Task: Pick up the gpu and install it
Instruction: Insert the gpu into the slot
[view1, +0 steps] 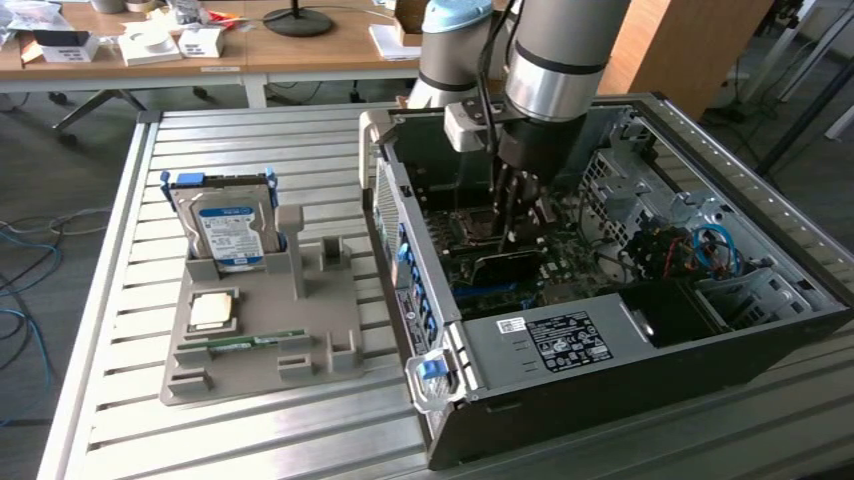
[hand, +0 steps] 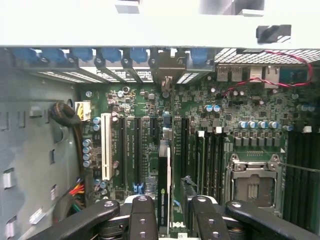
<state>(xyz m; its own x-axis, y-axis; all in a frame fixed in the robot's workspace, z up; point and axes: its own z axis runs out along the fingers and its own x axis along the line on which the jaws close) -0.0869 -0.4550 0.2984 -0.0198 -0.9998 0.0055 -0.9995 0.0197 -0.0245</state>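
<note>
Gripper part open around gpu (hand: 165, 190) over Dell-marked motherboard (hand: 200, 115)

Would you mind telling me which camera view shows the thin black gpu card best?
The wrist view: the thin black gpu card stands edge-on between the gripper fingers, over the green motherboard slots. The exterior view shows its dark face below the gripper, inside the open computer case.

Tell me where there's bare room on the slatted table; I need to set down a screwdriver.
Free: the slatted table behind the hard drive, and its near strip in front of the gray parts tray. Crowded: the tray itself and the open computer case, where the gripper is part open around the gpu over the motherboard.
</note>
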